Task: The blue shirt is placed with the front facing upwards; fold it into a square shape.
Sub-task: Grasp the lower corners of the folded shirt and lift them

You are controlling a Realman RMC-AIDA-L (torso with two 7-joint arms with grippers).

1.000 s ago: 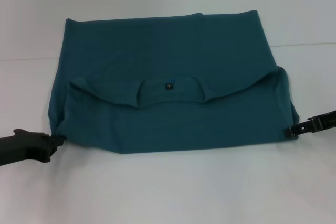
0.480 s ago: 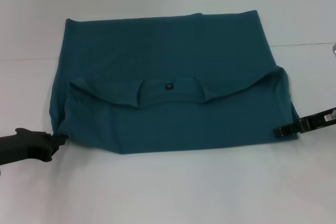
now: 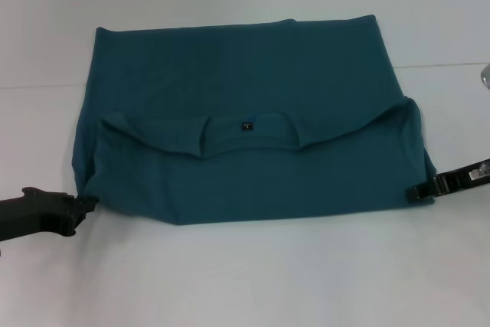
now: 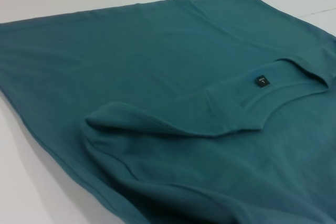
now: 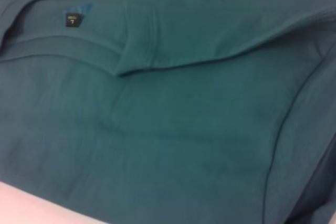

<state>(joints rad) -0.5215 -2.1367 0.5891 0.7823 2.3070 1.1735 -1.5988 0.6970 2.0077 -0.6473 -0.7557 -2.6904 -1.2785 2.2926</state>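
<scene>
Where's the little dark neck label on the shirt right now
In the head view the neck label sits near the middle of the blue shirt, inside the collar at the edge of the folded-over layer, roughly midway between the left gripper and right gripper.

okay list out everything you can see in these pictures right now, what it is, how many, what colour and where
blue shirt: one, dark teal-blue, lying in the middle of the table, partly folded, its collar edge turned over across the middle
neck label: one, small and dark, inside the collar at the shirt's centre
table: one, white, under the shirt
left gripper: one, black, at the shirt's near left corner
right gripper: one, black, at the shirt's near right corner
</scene>
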